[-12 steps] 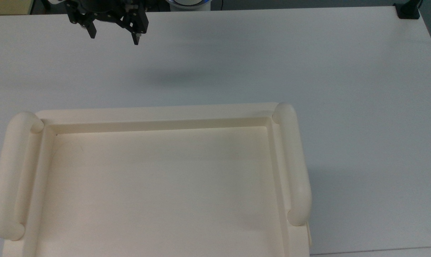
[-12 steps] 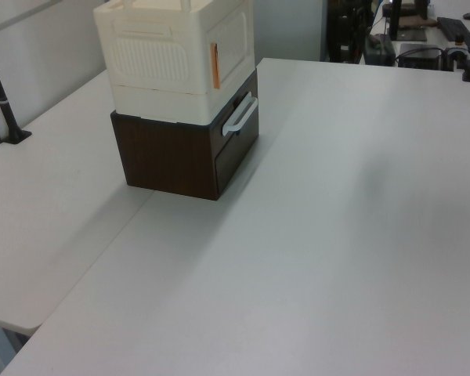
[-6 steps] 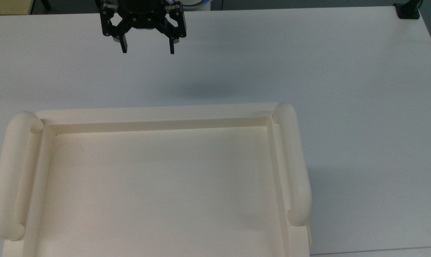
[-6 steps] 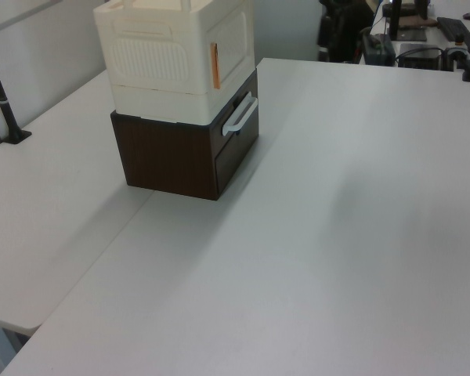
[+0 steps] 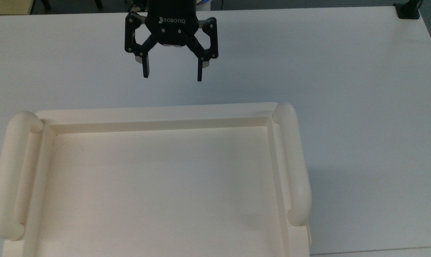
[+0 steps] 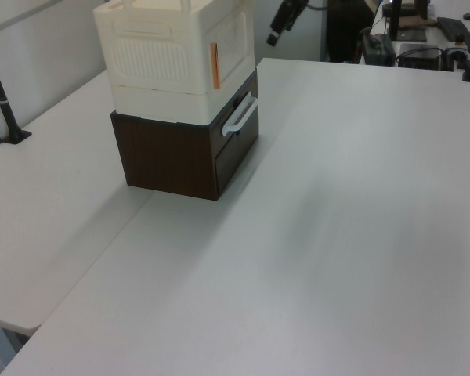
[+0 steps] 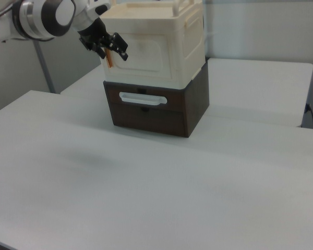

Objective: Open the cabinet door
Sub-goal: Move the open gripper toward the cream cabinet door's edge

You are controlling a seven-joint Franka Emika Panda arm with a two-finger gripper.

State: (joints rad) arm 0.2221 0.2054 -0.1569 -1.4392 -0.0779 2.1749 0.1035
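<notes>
The cream cabinet (image 7: 156,41) stands on a dark brown drawer unit (image 7: 156,112). Its door (image 7: 146,54) is the front panel and lies flush with the body, with an orange strip (image 7: 109,60) at its edge on the right view's left. In the left view the door (image 6: 236,43) faces right, and the orange strip (image 6: 215,66) is there too. My gripper (image 5: 172,76) is open with nothing between its fingers. It hangs just in front of the cabinet's recessed top (image 5: 158,115). In the right view the gripper (image 7: 110,49) sits in front of the door's strip edge.
The brown drawer unit has a white bar handle (image 7: 142,98) below the door. The white table (image 5: 344,89) spreads wide around the cabinet. A black clamp (image 5: 408,10) sits at the table's far corner. A dark pole (image 6: 4,110) stands at the left view's left edge.
The open gripper has moved closer to the cabinet's front and to the top view's right. It has also come into the left view at the top.
</notes>
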